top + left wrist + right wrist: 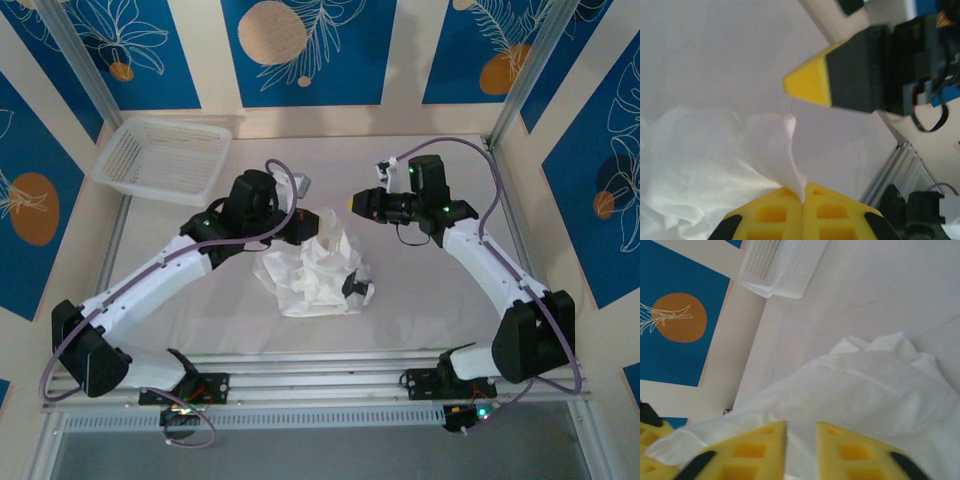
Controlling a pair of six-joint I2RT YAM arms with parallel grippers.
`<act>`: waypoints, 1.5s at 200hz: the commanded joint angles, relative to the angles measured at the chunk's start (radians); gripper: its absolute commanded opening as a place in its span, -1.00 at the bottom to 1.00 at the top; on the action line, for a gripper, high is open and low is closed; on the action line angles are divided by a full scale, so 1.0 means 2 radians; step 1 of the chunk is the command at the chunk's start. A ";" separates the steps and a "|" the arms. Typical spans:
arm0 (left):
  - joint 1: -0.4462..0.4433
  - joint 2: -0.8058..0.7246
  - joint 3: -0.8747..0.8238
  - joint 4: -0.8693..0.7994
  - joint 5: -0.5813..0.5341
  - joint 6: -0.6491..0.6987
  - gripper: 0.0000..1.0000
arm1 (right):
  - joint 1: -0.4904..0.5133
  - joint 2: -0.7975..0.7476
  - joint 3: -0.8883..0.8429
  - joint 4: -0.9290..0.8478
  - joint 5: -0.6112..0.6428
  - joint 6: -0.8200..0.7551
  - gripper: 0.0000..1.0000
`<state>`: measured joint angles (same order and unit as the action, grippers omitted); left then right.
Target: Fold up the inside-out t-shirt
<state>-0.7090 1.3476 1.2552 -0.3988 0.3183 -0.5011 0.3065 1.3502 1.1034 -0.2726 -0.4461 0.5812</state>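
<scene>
Centrally, crumpled white inside-out t-shirt (pixel 318 268), corner in left pincer's (pixel 803 194) pinch; right pincer (pixel 801 434) slightly spread.

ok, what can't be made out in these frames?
- Top view: t-shirt sleeves and collar, lost in its own crumpled folds.
- Top view: dark patch on its right edge, too small to identify.
- Right wrist view: mesh basket, cut off by the top edge.
- Left wrist view: right gripper jaw gap, side-on and blurred.

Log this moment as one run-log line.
t-shirt: crumpled heap, unfolded | left gripper: shut on a pinch of fabric | right gripper: slightly open, close to the shirt, holding nothing
</scene>
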 commanded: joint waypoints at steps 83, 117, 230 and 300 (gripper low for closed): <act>0.008 0.018 0.007 -0.002 0.035 -0.034 -1.00 | 0.194 -0.136 -0.227 0.253 0.373 -0.154 -0.02; 0.008 0.005 0.013 0.000 0.036 -0.034 -1.00 | 0.202 -0.063 -0.197 0.272 0.515 -0.118 0.13; 0.090 -0.029 0.028 -0.134 -0.005 0.055 -1.00 | 0.019 -0.112 -0.101 -0.088 0.087 -0.029 -0.79; 0.091 0.000 -0.016 -0.073 0.031 0.045 -1.00 | 0.080 -0.141 -0.125 0.131 -0.027 0.077 -0.99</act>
<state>-0.5377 1.3144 1.2774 -0.6090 0.3222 -0.4091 0.4000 1.1110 0.8715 -0.2432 -0.4473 0.6460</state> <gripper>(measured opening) 0.042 0.046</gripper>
